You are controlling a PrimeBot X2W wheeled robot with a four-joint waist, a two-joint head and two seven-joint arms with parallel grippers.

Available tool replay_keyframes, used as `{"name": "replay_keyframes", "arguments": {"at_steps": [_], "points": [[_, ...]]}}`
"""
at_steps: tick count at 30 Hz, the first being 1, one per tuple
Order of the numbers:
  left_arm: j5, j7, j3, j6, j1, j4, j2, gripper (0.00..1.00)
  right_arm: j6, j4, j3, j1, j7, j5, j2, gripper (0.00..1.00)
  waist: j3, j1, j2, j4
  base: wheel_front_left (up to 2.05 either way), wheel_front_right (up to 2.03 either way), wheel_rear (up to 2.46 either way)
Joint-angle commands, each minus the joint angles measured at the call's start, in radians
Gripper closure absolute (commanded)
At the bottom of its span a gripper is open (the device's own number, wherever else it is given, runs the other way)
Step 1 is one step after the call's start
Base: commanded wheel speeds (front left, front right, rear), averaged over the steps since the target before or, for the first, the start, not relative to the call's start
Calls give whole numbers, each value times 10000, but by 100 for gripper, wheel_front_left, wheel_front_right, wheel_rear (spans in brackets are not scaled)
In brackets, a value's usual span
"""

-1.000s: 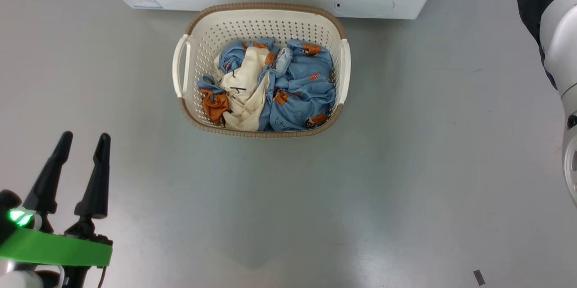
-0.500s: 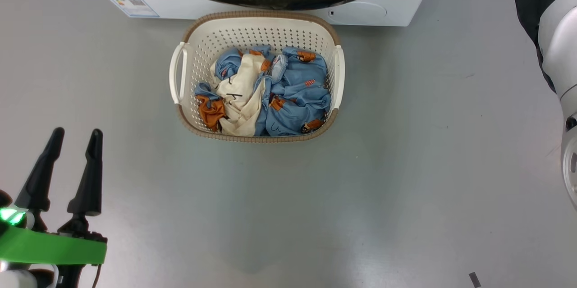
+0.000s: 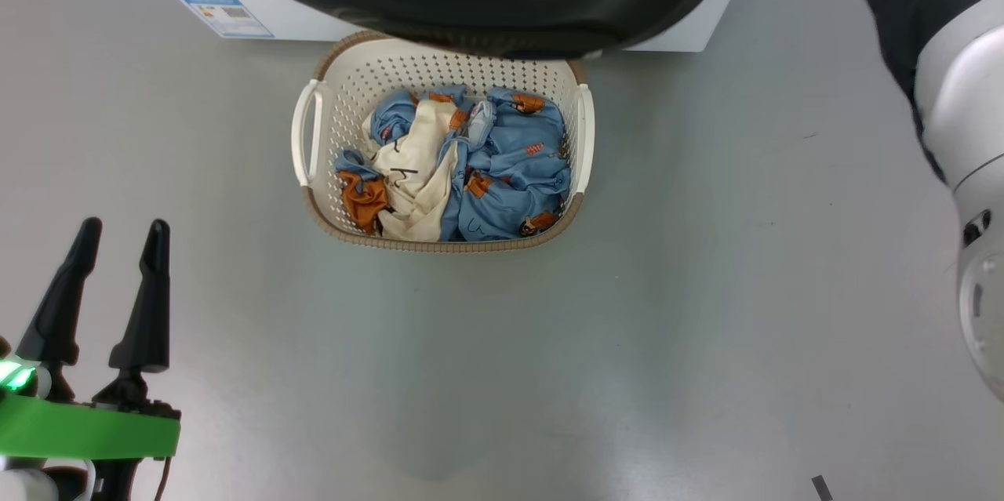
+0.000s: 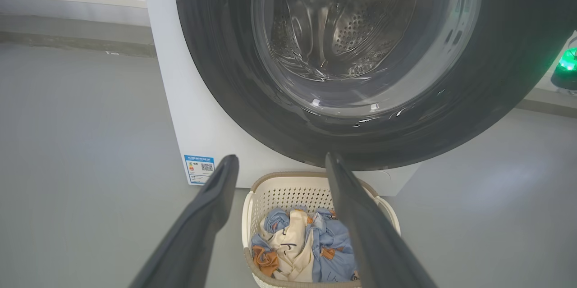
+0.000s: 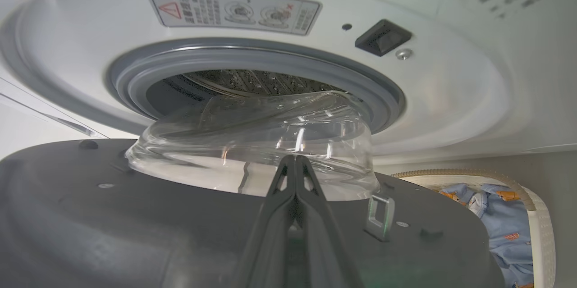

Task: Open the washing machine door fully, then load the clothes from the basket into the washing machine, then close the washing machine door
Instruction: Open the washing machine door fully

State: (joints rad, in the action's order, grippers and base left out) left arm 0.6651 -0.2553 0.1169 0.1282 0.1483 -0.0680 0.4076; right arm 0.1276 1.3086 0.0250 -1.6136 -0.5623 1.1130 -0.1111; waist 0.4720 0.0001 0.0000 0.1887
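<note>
Nearest to the robot, the left gripper (image 3: 124,228) hangs low at the left over the grey floor (image 3: 549,368). Its two dark fingers stand well apart, hold nothing and point toward the machine. The pale right arm (image 3: 961,117) reaches forward along the right edge of the head view. The right wrist view shows the right gripper (image 5: 294,159) with its fingers pressed together and nothing between them. They lie over the dark inner side of the door (image 5: 90,198), with the tips at the foot of the glass bowl (image 5: 252,144); whether they touch it I cannot tell. Further on, the basket (image 3: 439,245) stands on the floor just before the washing machine (image 3: 302,24). Its long side runs left to right along the machine's front, one white handle at each short end, and the clothes (image 3: 502,164) lie inside in a blue, cream and orange heap. The door is partly open and its black rim overhangs the far edge of the basket. The left wrist view shows the door's outer face with the window. The right wrist view shows what is behind it: the bowl points at the grey gasket (image 5: 252,60) and the steel drum (image 5: 252,80).
</note>
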Motion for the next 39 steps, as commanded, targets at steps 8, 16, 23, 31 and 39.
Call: {"name": "replay_keyframes", "arguments": {"at_steps": [8,16,23,31,39], "points": [[-147,-65,-501,25,76,-486,347,0,31,-178,-665,90,-1280,691,609,100,-163,-1,0,-170,0,0,0],[-245,-65,-486,25,12,-596,353,0,31,-530,-1701,485,-2179,1699,609,100,-432,-1,0,-288,0,0,0],[-327,-65,-531,25,-111,-600,303,0,31,-2098,-3344,1954,-2898,3000,609,100,-817,-1,0,-408,0,0,0],[-456,-65,-566,25,-345,-606,207,0,31,-4316,-5115,3975,-2868,4298,609,100,-1248,-1,0,-513,0,0,0],[-519,-65,-562,25,-442,-558,126,0,31,-6014,-6319,5303,-2660,5085,609,100,-1515,-1,0,-493,0,0,0]]}}
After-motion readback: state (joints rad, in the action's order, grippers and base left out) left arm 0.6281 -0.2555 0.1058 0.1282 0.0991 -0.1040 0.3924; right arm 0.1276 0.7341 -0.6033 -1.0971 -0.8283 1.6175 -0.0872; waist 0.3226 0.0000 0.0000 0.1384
